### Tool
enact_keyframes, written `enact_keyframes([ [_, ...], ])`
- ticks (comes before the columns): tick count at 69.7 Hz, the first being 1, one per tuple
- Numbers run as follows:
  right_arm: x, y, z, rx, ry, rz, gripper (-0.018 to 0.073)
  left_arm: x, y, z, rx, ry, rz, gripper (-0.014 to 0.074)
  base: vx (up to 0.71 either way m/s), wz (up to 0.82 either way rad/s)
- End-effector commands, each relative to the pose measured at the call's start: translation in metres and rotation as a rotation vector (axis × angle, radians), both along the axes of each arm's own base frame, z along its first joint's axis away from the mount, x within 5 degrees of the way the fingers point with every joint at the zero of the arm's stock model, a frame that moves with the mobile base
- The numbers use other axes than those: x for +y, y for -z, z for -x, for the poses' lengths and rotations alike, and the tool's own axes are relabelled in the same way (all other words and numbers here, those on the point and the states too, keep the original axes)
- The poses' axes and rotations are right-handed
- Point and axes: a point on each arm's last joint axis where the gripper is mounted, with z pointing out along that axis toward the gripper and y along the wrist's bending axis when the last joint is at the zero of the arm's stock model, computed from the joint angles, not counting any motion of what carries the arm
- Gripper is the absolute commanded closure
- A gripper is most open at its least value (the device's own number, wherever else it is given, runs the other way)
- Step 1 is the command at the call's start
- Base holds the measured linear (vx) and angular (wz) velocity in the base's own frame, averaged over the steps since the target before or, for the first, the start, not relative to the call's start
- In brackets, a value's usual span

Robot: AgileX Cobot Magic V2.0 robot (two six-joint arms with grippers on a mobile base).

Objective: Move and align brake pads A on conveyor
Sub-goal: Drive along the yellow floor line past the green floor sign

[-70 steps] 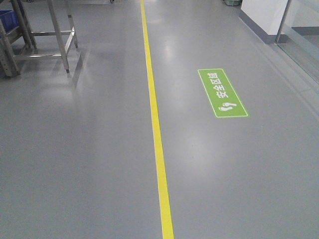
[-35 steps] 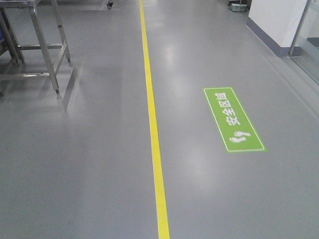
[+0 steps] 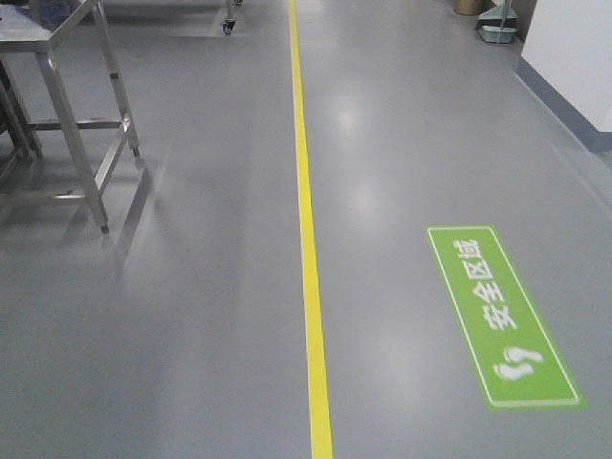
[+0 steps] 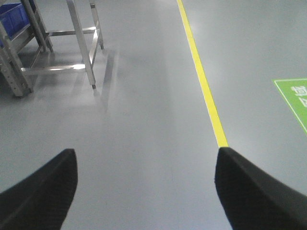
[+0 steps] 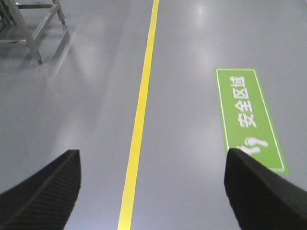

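No brake pads A and no conveyor appear in any view; both are out of view. My left gripper (image 4: 144,165) is open above bare grey floor, its two black fingertips far apart with nothing between them. My right gripper (image 5: 152,165) is likewise open and empty, held over the floor with a yellow floor line (image 5: 139,115) running between its fingertips. Neither gripper shows in the front view.
A steel table frame (image 3: 86,124) stands at the left, also in the left wrist view (image 4: 81,43), with a blue bin (image 4: 12,14) on a rack beside it. A yellow line (image 3: 308,220) runs down the floor. A green floor sign (image 3: 499,316) lies at the right. A white wall (image 3: 574,57) is far right.
The front view has advanced along the floor: the green sign slid down and to the right, and the steel table frame shifted further into view at the left.
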Motion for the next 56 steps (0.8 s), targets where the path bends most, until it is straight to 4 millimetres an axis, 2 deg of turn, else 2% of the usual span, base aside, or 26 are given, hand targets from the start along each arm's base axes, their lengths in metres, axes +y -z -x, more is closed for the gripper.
enact_keyframes([
  [1,-0.0007,-0.0128,-0.0029,-0.082,0.005,0.006,-0.0019,-0.0006,-0.0129,-0.0024,-0.084,0.009,-0.002,0.0042,0.82,0.08],
  [56,-0.0006,-0.013,-0.003,-0.085,0.005,0.005,-0.0019,-0.0007,-0.0129,-0.0029,-0.083,0.009,-0.002,0.0042,0.84,0.02],
])
